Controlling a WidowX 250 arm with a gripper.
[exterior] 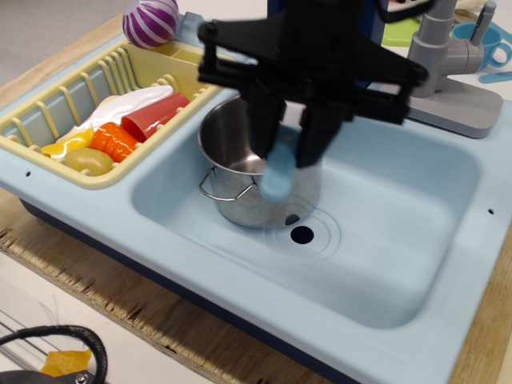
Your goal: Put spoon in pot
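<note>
A black gripper (pixel 286 142) clenched on a light-blue spoon (pixel 277 174) hangs over the steel pot (pixel 240 188) standing in the blue sink (pixel 400 240), beside a yellow dish rack (pixel 48 112) holding toy food (pixel 112 140).

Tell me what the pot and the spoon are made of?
The pot looks like shiny metal, probably steel: its sides mirror the sink like a blurry mirror. The spoon looks like plastic: its pale blue handle is smooth, dull and a little see-through.

You get bright, even overhead light; the pot (pixel 240 152) shows mild glare, and the gripper (pixel 290 152) looks motion-blurred.
</note>
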